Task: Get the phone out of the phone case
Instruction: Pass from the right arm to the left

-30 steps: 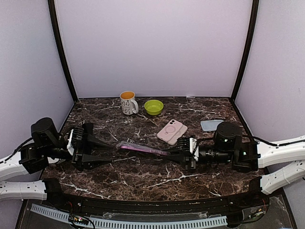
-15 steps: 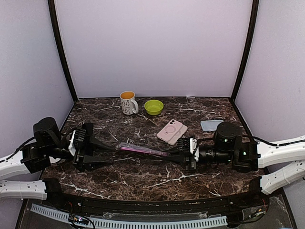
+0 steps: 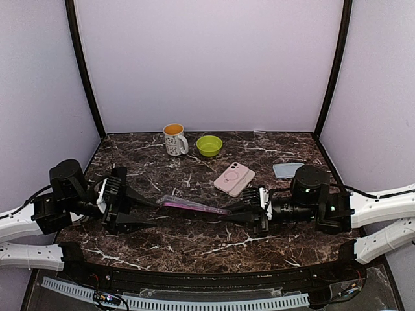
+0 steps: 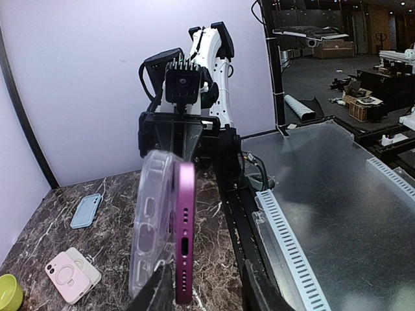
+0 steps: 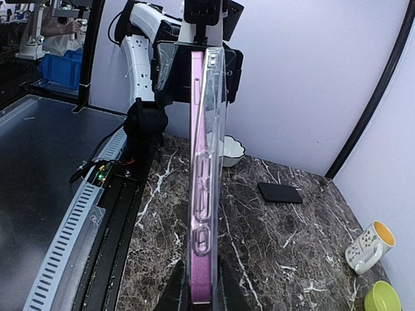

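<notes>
- Overhead, the phone (image 3: 194, 205) hangs on edge between both arms, above the middle of the tabletop (image 3: 194, 246) and nearer its near edge. The right gripper (image 3: 235, 212) clamps one end and the left gripper (image 3: 144, 212) meets the other.
- Left wrist: the jaws are partly open, with one finger against the clear phone case (image 4: 150, 220), which gapes off the purple phone there.
- Right wrist: the jaws are pinched tight on phone and case together. By my judgement it is half peeled, with full separation left to do.
</notes>
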Controlling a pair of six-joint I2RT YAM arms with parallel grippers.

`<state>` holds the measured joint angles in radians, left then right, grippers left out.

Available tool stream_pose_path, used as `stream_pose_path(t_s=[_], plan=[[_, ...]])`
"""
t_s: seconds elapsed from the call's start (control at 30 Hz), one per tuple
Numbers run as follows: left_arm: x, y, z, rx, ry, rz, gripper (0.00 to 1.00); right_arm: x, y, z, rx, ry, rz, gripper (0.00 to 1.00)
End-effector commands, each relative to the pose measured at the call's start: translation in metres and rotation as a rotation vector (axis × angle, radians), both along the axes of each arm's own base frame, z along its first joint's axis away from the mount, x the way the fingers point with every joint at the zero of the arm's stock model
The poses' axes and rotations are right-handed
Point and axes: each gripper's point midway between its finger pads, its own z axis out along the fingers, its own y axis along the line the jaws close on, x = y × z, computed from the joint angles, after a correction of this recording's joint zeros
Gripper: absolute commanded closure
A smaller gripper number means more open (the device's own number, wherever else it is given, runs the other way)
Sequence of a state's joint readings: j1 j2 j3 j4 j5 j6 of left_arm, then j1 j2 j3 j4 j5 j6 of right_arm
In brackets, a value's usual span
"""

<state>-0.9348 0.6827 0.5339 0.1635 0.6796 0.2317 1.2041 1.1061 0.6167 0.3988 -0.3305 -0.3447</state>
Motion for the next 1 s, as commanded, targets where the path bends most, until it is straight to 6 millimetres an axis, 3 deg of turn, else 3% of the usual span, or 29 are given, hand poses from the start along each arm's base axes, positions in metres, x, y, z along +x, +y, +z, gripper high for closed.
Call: stream_pose_path(t_s=[0.0,0.4,0.83,0.97], plan=[[-0.002,-0.001,0.004,-0.023,-0.010,-0.012,0.60,-0.012,0.003,0.052,0.165,-0.030,0.073,1.00],[0.000,-0.006,0.007,-0.038,-0.015,-0.012,0.62,-0.017,0.013,0.050,0.169,-0.002,0.116,1.00],[0.009,-0.011,0.008,-0.042,-0.034,0.030,0.80,-0.021,0.021,0.053,0.207,0.035,0.146,1.00],[0.012,-0.012,0.006,-0.039,-0.039,0.049,0.89,-0.023,0.022,0.054,0.212,0.053,0.159,1.00]])
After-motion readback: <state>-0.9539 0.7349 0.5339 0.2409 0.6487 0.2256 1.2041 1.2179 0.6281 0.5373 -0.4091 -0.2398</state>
